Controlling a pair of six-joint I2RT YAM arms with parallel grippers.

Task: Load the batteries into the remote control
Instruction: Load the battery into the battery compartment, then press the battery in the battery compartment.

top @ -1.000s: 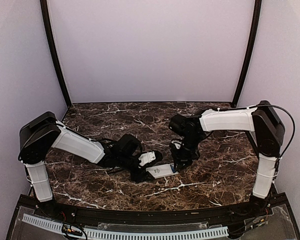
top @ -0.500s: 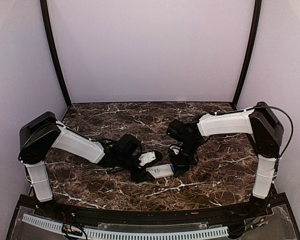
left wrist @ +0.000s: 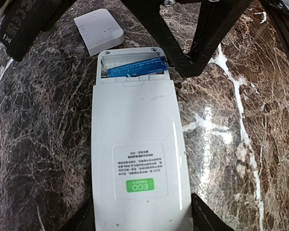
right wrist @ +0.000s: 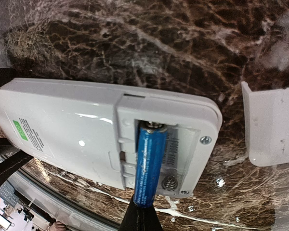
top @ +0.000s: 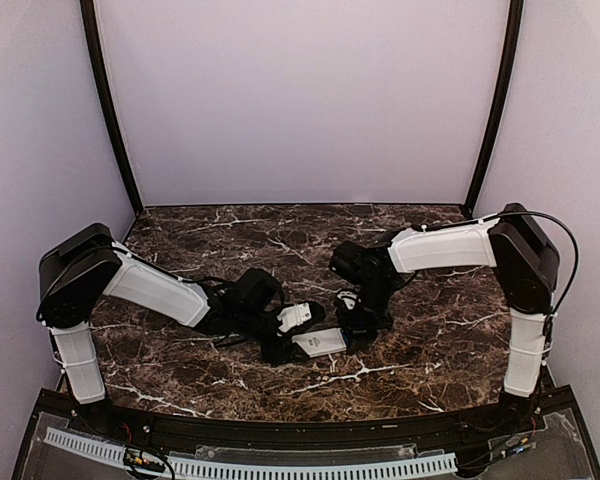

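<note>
Right tool [right wrist: 140, 215] is pressing its shut tip against the battery's tail, nose tilting into the remote control [right wrist: 72, 125], which your left tool [left wrist: 142, 219] is clamping on the table [left wrist: 241, 120]. Next you're probably pushing that tail down beside the spring [right wrist: 168, 183].

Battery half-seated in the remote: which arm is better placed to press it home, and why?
Right. Its shut end effector touches one end of the battery; the left end effector is clamping the remote control.
</note>
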